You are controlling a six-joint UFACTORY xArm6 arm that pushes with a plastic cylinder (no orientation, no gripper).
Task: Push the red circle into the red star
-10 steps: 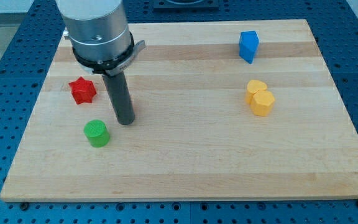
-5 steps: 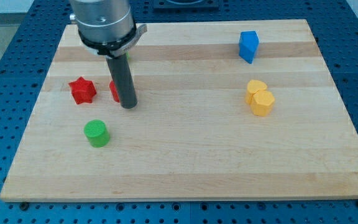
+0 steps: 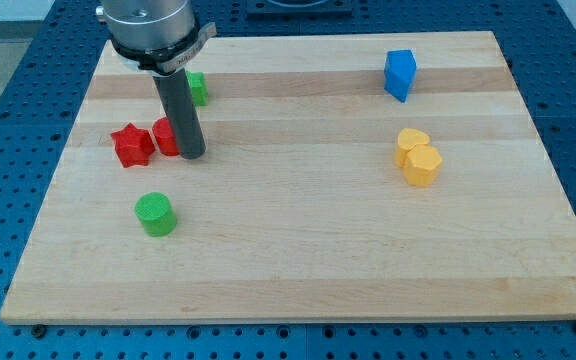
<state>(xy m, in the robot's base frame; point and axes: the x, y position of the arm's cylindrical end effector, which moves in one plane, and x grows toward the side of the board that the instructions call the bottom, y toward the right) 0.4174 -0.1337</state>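
The red star (image 3: 131, 145) lies on the wooden board at the view's left. The red circle (image 3: 165, 137) sits right beside it on its right, touching or nearly touching it, and is partly hidden by my rod. My tip (image 3: 190, 155) rests on the board against the red circle's right side.
A green cylinder (image 3: 155, 214) lies below the red blocks. Another green block (image 3: 197, 88) shows above them, partly behind the rod. A blue block (image 3: 400, 74) is at the top right. Two yellow blocks (image 3: 417, 157) lie together at the right. The wooden board (image 3: 298, 260) ends near all view edges.
My tip has moved up and to the left, from beside the green cylinder to the red circle. The red circle has slid left up to the red star.
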